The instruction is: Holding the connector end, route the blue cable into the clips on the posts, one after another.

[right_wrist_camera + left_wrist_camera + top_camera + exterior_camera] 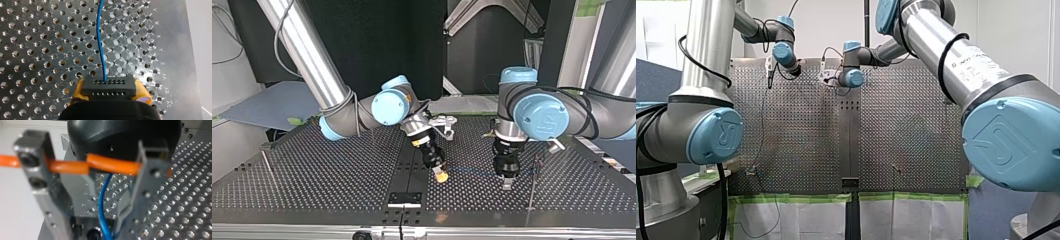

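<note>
The thin blue cable (102, 45) leaves the middle of a black block connector with rows of small holes (109, 85) and runs away over the holes in a soft wave. In the top view it is a low, nearly straight span just above the table, near the middle.

My right pincer (441, 175) is closed on the connector, its yellow pads (142, 92) pressing the block's two ends. To its right in the top view, my left pincer (507, 184) points down over the same span. The cable passes between its metal fingers (147, 187), which stand wider than the cable, so they look parted and guiding, not clamped.

A slim metal post (532, 185) stands just to the right of the left pincer. I cannot make out its clip. The perforated metal table (337, 170) spreads around them.

I judge that the step in hand is carrying the span to this post. The next move calls for a firm hold on the connector, light tension, and lowering the cable squarely into the clip.
</note>
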